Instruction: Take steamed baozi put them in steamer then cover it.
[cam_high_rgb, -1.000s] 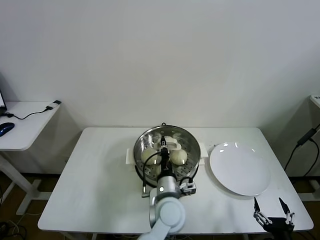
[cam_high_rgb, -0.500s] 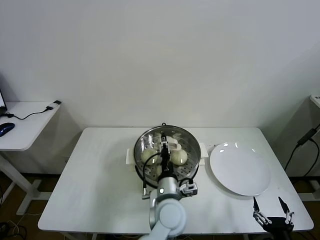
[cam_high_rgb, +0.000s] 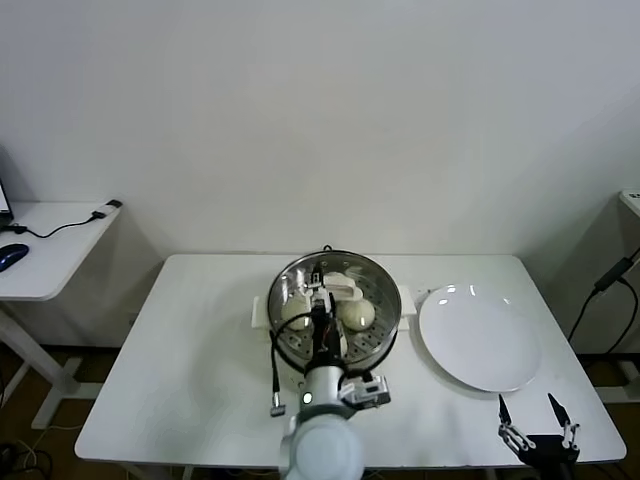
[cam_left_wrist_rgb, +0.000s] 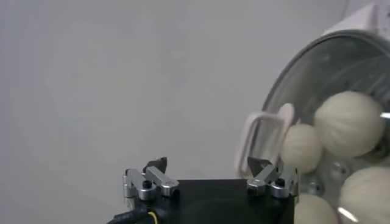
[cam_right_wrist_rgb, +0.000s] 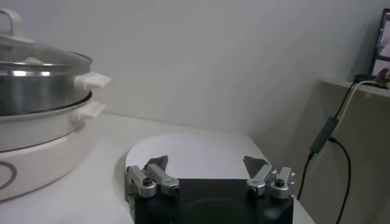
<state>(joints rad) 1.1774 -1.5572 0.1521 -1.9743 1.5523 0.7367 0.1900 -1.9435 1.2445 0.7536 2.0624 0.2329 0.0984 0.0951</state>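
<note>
Baozi (cam_left_wrist_rgb: 348, 123) sit inside the steamer (cam_high_rgb: 376, 345), and the cover (cam_right_wrist_rgb: 36, 56) rests on its rim, handle up, so both steps look done. Only clearing the arms seems left. Left gripper (cam_left_wrist_rgb: 210, 181) hangs above the steamer by the cover's handle (cam_left_wrist_rgb: 263, 137), jaws spread and empty. Right gripper (cam_high_rgb: 535, 416), also spread, idles well right of the steamer, in front of the white plate (cam_high_rgb: 480, 338).

A white table (cam_high_rgb: 180, 370) is seen carrying the steamer (cam_high_rgb: 378, 345) on its white pot base, set near the middle. A flat white plate (cam_high_rgb: 480, 338) is laid just beside the steamer, on its right.
</note>
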